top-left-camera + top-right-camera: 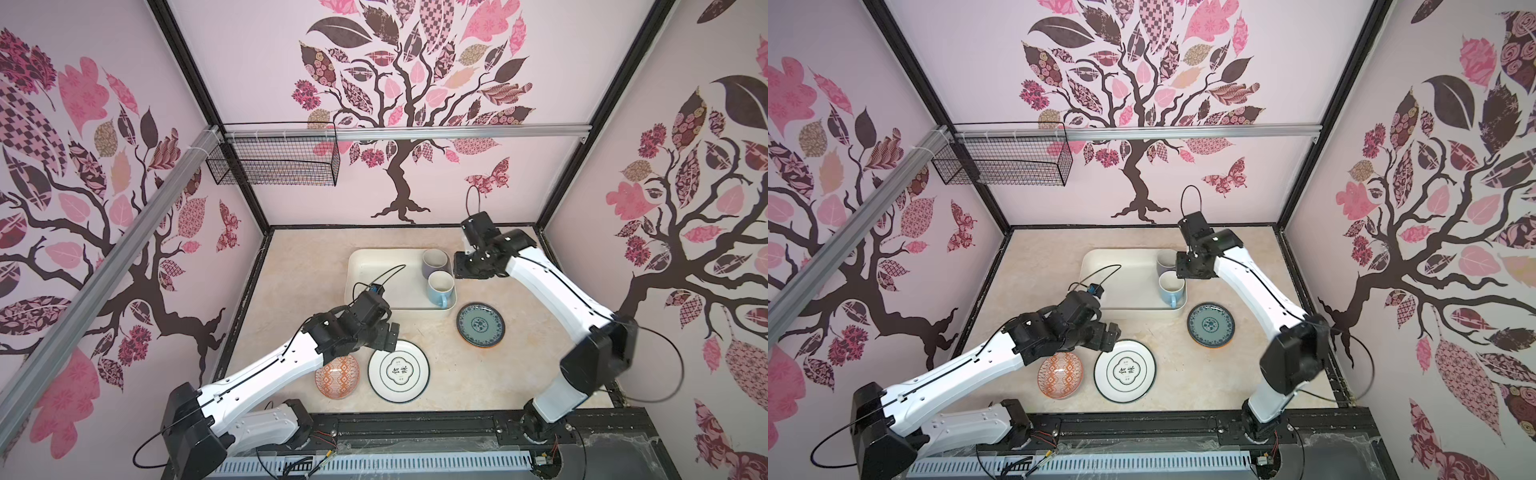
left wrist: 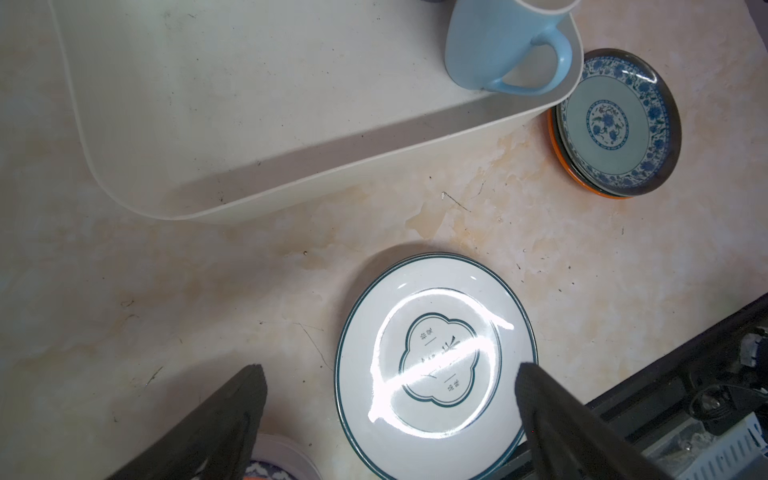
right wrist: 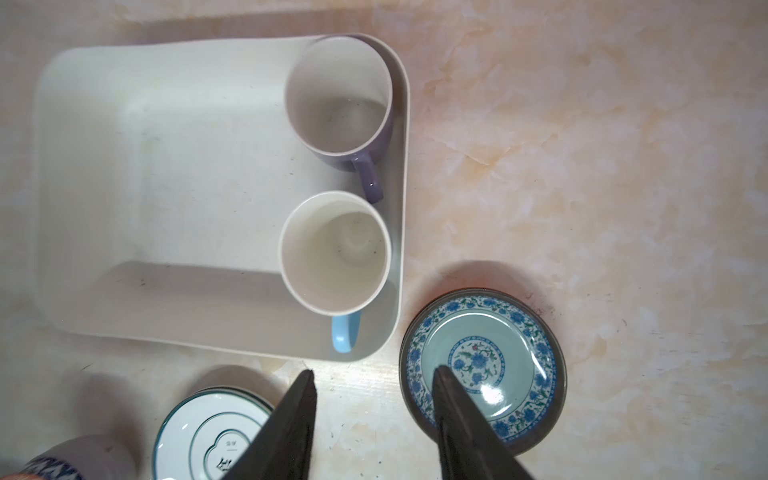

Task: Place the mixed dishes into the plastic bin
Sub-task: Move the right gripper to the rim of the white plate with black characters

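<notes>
- The tabletop (image 1: 299,266) carries everything. Four of the six dishes lie outside the bin, so the task looks about a third done.
- The plastic bin (image 1: 374,270) sits toward the far edge, about mid-width. The half facing the left edge is bare and the other half is taken, so a plate released too far right would likely strike the mugs. One bin.
- The white plate with black characters (image 1: 399,371) lies flat by the near edge. The left end effector (image 2: 389,369) hovers over its far-left rim, jaws spread wide and empty. The low, glossy rim could slip out of a shallow pinch.
- The teal patterned plate (image 1: 480,324) rests on the orange/black plate (image 2: 573,179), just beside the bin's near right corner. A pinch there could lift both plates or drag the lower one. Three plates in all.
- The orange-patterned bowl (image 1: 337,376) sits just left of the white plate, partly under the left arm, which could clip it on the way down. One bowl.
- The lavender mug (image 1: 435,262) and light-blue mug (image 1: 441,289) stand upright inside the bin along its right wall, the lavender one farther back. Two mugs.
- The right end effector (image 3: 374,370) hovers beside the mugs, jaws parted and holding nothing. A careless swing could tip one of them. Two end effectors.
</notes>
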You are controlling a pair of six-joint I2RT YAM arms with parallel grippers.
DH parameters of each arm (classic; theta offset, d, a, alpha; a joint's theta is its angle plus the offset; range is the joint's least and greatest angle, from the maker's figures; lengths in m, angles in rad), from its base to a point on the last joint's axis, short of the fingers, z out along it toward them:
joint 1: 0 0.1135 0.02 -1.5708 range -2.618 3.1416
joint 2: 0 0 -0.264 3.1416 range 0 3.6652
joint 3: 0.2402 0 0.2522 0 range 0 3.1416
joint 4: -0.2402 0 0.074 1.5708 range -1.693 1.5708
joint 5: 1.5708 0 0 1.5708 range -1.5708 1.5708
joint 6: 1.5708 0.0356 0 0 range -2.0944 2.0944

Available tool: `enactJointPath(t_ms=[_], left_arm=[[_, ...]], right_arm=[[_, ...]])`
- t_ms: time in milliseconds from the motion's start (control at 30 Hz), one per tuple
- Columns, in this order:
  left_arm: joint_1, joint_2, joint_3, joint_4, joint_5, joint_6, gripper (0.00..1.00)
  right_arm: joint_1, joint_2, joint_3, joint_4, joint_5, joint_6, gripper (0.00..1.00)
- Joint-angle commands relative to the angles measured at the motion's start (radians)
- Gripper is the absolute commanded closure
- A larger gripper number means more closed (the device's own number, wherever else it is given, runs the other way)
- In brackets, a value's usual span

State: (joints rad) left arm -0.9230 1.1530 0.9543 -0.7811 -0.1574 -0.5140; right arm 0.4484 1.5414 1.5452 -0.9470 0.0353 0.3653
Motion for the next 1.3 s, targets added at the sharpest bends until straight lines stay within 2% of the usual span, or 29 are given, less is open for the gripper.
enactJointPath(t_ms=[0, 167, 367, 633, 867, 1267], left_arm=[[-0.077, 0.011, -0.060, -0.001, -0.017, -0.109, 0.03], [-0.160, 0.029, -0.141, 0.042, -0.038, -0.233, 0.07], [-0.176, 0.049, -0.203, 0.101, -0.057, -0.310, 0.10], [-0.177, 0.138, -0.207, 0.094, -0.103, -0.380, 0.19], [-0.168, 0.212, -0.193, 0.073, -0.146, -0.392, 0.19], [-0.096, 0.221, -0.241, 0.110, -0.096, -0.386, 0.20]], right_arm=[[0.063, -0.117, -0.184, 0.050, -0.070, 0.027, 0.50], [0.186, -0.273, -0.493, 0.184, -0.146, 0.097, 0.52], [0.231, -0.398, -0.718, 0.290, -0.202, 0.156, 0.55], [0.250, -0.496, -0.836, 0.347, -0.238, 0.191, 0.57], [0.249, -0.493, -0.864, 0.385, -0.264, 0.189, 0.57], [0.248, -0.483, -0.909, 0.430, -0.286, 0.184, 0.57]])
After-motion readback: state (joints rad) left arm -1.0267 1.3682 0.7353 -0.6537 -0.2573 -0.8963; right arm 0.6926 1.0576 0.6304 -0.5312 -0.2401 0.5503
